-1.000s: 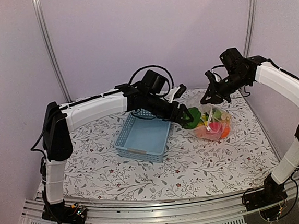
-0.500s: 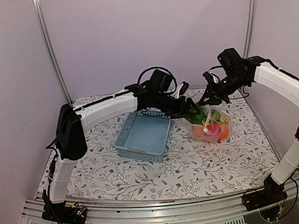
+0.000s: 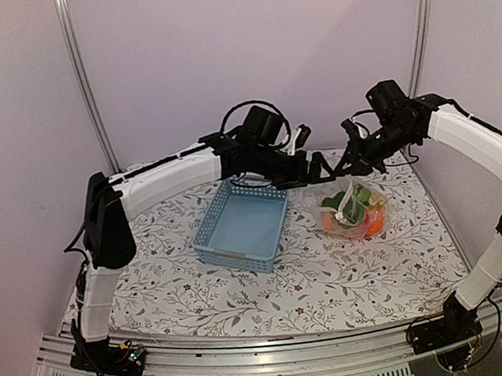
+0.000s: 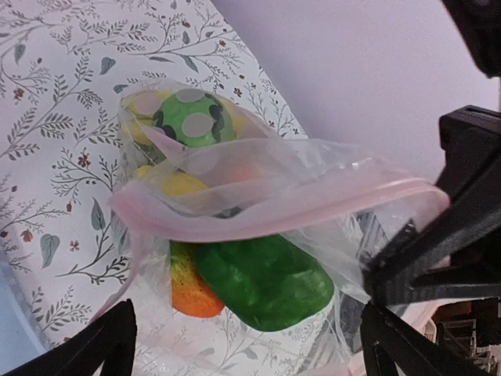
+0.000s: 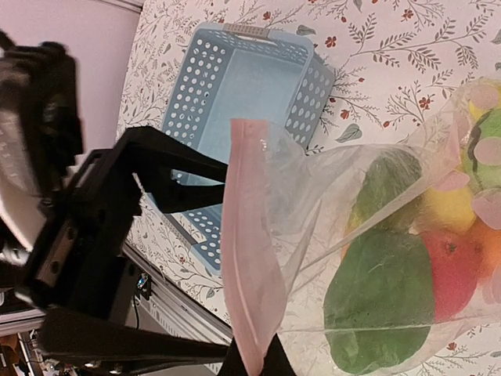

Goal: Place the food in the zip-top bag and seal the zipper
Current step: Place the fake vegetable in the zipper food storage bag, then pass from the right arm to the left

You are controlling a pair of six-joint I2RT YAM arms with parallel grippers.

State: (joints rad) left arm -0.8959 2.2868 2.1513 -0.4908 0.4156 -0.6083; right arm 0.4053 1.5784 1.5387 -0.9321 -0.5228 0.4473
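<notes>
The clear zip-top bag (image 3: 356, 212) hangs open at the back right of the table, with the food inside. In the left wrist view I see the green pepper (image 4: 266, 278), the mango (image 4: 190, 290), the striped melon (image 4: 186, 117) and something yellow, likely the banana (image 4: 182, 185). A red apple (image 5: 446, 266) shows in the right wrist view. My right gripper (image 5: 252, 365) is shut on the pinkish zipper (image 5: 246, 266) and holds the mouth up. My left gripper (image 4: 246, 352) is open and empty, just outside the bag's mouth (image 3: 324, 167).
A blue-grey lattice basket (image 3: 211, 231) stands left of the bag, under my left forearm. The two grippers are close together above the bag (image 3: 354, 163). The back wall is right behind them.
My left gripper carried the green pepper into the bag's mouth, opened and let it go. It has since drawn back a little to the left. The right gripper kept its hold on the zipper.
</notes>
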